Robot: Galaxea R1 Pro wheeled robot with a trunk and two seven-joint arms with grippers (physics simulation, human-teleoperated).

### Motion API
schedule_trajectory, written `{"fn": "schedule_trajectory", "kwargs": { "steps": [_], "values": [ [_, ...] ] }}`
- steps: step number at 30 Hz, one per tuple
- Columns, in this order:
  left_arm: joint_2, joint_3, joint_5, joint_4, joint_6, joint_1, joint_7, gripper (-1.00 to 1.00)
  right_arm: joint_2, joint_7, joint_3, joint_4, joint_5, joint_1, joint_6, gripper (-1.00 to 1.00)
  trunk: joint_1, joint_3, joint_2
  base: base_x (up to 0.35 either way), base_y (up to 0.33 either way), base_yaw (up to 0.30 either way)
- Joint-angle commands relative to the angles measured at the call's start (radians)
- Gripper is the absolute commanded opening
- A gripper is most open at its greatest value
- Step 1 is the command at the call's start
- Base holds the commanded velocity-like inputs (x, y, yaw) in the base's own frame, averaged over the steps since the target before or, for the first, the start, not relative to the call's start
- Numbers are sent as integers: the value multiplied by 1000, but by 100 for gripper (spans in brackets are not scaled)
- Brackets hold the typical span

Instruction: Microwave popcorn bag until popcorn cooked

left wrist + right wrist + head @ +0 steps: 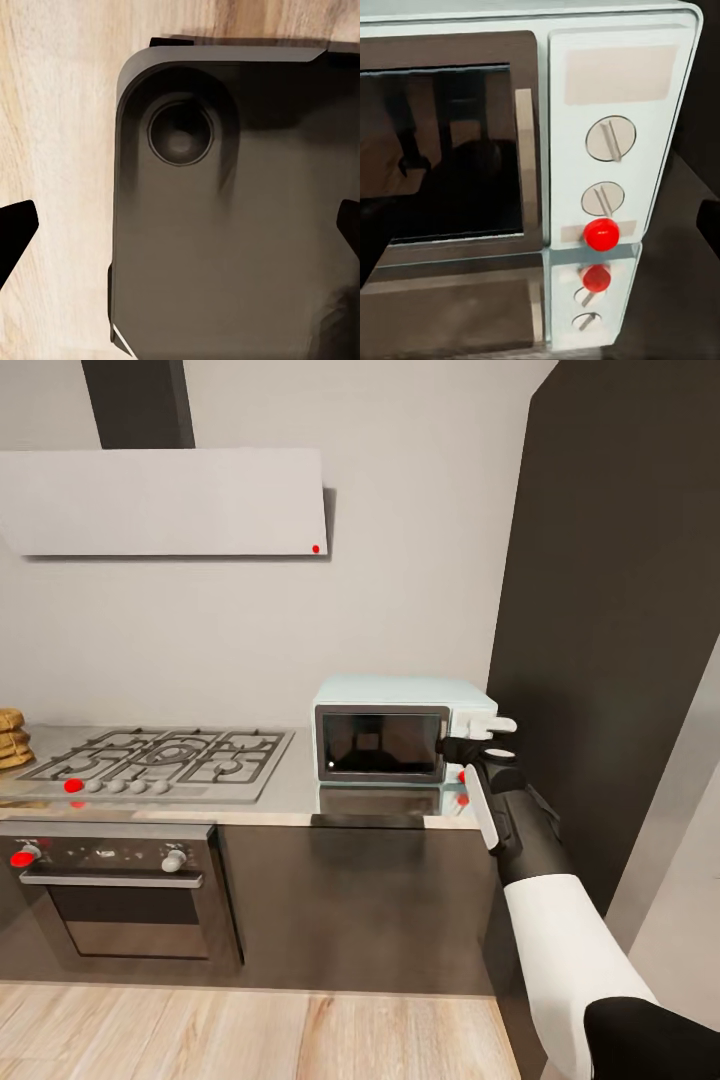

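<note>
- The tall dark cabinet (610,620) is standing just to the right of the microwave (395,732), rising well above it.
- The countertop (290,800) is carrying the microwave at its right end and is reflecting the microwave's front on its grey surface.
- The wall hood (165,502) is hanging above and to the left of the microwave, with a red dot at its lower right corner.
- The built-in oven (120,895) is sitting below and well to the left of the microwave, under the countertop.
- The gas hob (160,758) is lying just left of the microwave, with a row of knobs along its front edge.
- The microwave (525,142) is facing the right wrist camera with its dark glass door shut; two knobs (610,139) and a red button (601,234) are showing on its control panel.
- The right arm (545,880) is reaching up to the microwave's right front corner.
- The right gripper (480,745) is hovering at the control panel side; cannot tell whether its jaws are released or clenched.
- The left gripper (180,232) is pointing down, far from the microwave, over the robot's dark base (232,217) and wooden floor (60,127); its fingertips (15,229) are spread wide, released, grasping nothing.
- A stack of brown items (12,738) is resting on the countertop far left of the microwave.
- Popcorn bag: cannot tell whether it is inside the microwave; the glass is too dark.
</note>
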Motion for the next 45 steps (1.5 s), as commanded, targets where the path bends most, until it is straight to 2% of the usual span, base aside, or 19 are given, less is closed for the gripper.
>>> {"fn": "schedule_trajectory", "kwargs": {
  "steps": [1, 8, 12, 15, 16, 17, 24, 45],
  "values": [
    [0, 0, 7, -1, -2, 0, 1, 100, 0, -4, 0, 25, 2, -1, -10, 100, 0, -1, -1, 0, 0, 0],
    [0, 0, 7, -1, -2, 0, 1, 100, -4, 9, -1, 47, 0, -1, -44, 100, 0, -1, -1, 0, 0, 0],
    [0, 0, 7, -1, -2, 0, 1, 100, -20, 102, -1, 90, 4, -1, -55, 100, 0, -1, -1, 0, 0, 0],
    [0, 0, 7, -1, -2, 0, 1, 100, -36, 123, -1, 145, 7, -1, -107, 100, 0, -1, -1, 0, 0, 0],
    [0, 0, 7, -1, -2, 0, 1, 100, -41, 129, -1, 201, 18, -1, -172, 100, 0, -1, -1, 0, 0, 0],
    [0, 0, 7, -1, -2, 0, 1, 100, -41, 129, 0, 212, 41, -1, -183, 100, 0, -1, -1, 0, 0, 0],
    [0, 0, 7, -1, -2, 0, 0, 100, -40, 122, 0, 215, 59, -1, -187, 100, 0, -1, -1, 4, 0, 0],
    [1, 0, 7, -1, -2, 0, -1, 100, -42, 120, -1, 215, 60, -1, -187, 100, 0, -1, -1, 126, 0, 0]
  ]
}}
